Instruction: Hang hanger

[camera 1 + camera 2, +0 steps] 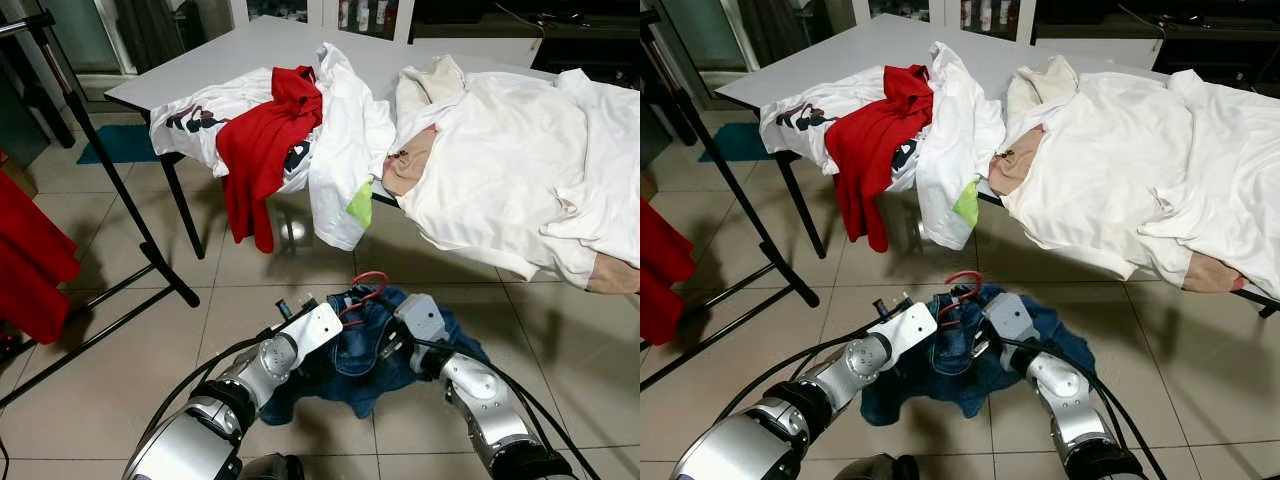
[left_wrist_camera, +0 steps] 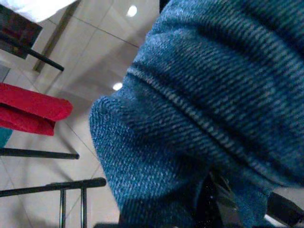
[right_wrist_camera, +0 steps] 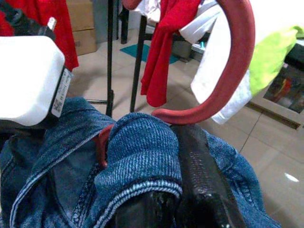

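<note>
Hanger in denim, held low; rack far off at ten o'clock.

Both grippers meet at the blue denim garment (image 1: 365, 355): right gripper (image 3: 178, 190) clenched on its collar beside the red hanger (image 3: 228, 71), hook pointing twelve o'clock; left gripper (image 1: 300, 305), whose finger state I cannot tell, is nearer the black rack (image 1: 100, 170).

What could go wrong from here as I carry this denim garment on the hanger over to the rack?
The blue denim garment bunches loosely around the red hanger, so it might slide off. The right gripper seems to pinch denim beside the hook; its hold may slip. The black rack's floor bars lie toward the left and could trip a step.
</note>
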`<state>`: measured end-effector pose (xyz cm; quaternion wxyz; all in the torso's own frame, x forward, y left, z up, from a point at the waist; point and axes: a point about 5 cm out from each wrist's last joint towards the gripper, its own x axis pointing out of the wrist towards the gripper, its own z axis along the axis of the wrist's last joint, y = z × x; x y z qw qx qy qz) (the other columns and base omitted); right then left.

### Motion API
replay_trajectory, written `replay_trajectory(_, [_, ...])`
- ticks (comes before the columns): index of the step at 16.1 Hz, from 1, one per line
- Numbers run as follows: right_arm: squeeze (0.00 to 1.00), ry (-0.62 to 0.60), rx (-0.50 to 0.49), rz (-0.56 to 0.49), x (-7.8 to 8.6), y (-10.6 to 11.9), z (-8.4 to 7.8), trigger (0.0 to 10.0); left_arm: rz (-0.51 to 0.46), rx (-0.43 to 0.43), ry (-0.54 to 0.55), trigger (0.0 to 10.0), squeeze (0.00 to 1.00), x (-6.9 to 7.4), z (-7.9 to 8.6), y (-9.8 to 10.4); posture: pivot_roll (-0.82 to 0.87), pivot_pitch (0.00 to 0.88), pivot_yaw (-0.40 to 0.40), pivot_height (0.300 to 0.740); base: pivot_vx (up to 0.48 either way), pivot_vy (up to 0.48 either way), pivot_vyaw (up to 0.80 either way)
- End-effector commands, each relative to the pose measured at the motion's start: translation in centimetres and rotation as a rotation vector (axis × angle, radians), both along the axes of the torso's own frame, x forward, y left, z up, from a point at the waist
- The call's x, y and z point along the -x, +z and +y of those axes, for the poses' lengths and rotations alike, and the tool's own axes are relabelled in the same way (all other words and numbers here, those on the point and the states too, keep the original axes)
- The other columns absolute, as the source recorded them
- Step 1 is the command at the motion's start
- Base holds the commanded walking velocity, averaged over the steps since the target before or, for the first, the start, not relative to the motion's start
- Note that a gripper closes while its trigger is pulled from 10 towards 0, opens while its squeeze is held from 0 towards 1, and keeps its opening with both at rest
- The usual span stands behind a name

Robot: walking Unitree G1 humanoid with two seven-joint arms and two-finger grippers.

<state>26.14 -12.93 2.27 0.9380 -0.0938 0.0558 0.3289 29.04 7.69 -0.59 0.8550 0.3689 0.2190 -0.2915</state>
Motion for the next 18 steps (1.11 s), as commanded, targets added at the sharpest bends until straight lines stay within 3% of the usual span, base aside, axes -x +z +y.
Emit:
replay_trajectory(1, [0.00,0.020,0.006,-0.018,-0.2,0.3,0.4,10.0,-0.037,0.032,-0.010,10.0,0.00,-0.5,-0.6,0.7,0.00,0.000,0.051,0.740,0.000,0.000,0.00])
replay_trajectory(3, [0.51,0.019,0.008,-0.017,-0.2,0.3,0.5,10.0,-0.046,0.036,-0.009,10.0,0.00,-0.5,-0.5,0.8,0.00,0.000,0.051,0.740,0.000,0.000,0.00])
replay_trajectory(4, [1.00,0.017,0.007,-0.021,-0.3,0.5,0.6,10.0,-0.051,0.039,-0.007,10.0,0.00,-0.6,-0.5,0.8,0.00,0.000,0.051,0.740,0.000,0.000,0.00])
replay_trajectory(6, [1.00,0.026,0.010,-0.036,-0.3,0.7,0.7,10.0,-0.060,0.047,-0.009,10.0,0.00,-0.6,-0.6,0.9,0.00,0.000,0.052,0.740,0.000,0.000,0.00])
replay_trajectory(7, [0.27,0.052,0.004,-0.031,-0.2,0.7,0.9,10.0,-0.068,0.052,-0.015,10.0,0.00,-0.6,-0.7,1.0,0.00,0.000,0.053,0.740,0.000,0.000,0.00])
replay_trajectory(8, [0.00,0.069,-0.001,-0.031,0.0,0.8,1.0,10.0,-0.074,0.056,-0.019,10.0,0.00,-0.6,-0.8,1.0,0.00,0.000,0.053,0.740,0.000,0.000,0.00])
replay_trajectory(11, [0.00,0.058,-0.026,-0.030,0.0,1.1,0.2,10.0,-0.095,0.062,-0.016,10.0,0.00,-0.6,-0.8,1.1,0.00,0.000,0.048,0.740,0.000,0.000,0.00])
replay_trajectory(12, [0.93,0.047,-0.027,-0.028,-0.1,1.2,0.0,10.0,-0.097,0.064,-0.014,10.0,0.00,-0.6,-0.8,1.1,0.00,0.000,0.047,0.740,0.000,0.000,0.00])
replay_trajectory(13, [1.00,0.051,-0.029,-0.022,0.0,1.3,-0.5,10.0,-0.102,0.066,-0.012,10.0,0.00,-0.6,-0.8,1.1,-0.01,0.001,0.046,0.740,0.000,0.000,0.00])
replay_trajectory(15, [1.00,0.086,-0.016,-0.016,0.2,1.6,-1.1,10.0,-0.110,0.068,-0.006,10.0,0.00,-0.6,-0.7,1.1,-0.01,0.004,0.043,0.740,0.000,0.000,0.00])
replay_trajectory(16, [0.95,0.098,-0.011,-0.015,0.2,1.7,-1.2,10.0,-0.113,0.069,-0.003,10.0,0.00,-0.6,-0.7,1.1,-0.01,0.005,0.042,0.740,0.000,0.000,0.00])
replay_trajectory(17, [0.00,0.104,0.005,-0.022,0.3,1.8,-1.3,10.0,-0.119,0.072,0.000,10.0,0.00,-0.6,-0.7,1.2,-0.01,0.006,0.040,0.740,0.000,0.000,0.00])
replay_trajectory(18, [0.00,0.104,0.014,-0.026,0.3,1.9,-1.4,10.0,-0.121,0.073,0.002,10.0,0.00,-0.6,-0.8,1.2,-0.01,0.006,0.038,0.740,0.000,0.000,0.00])
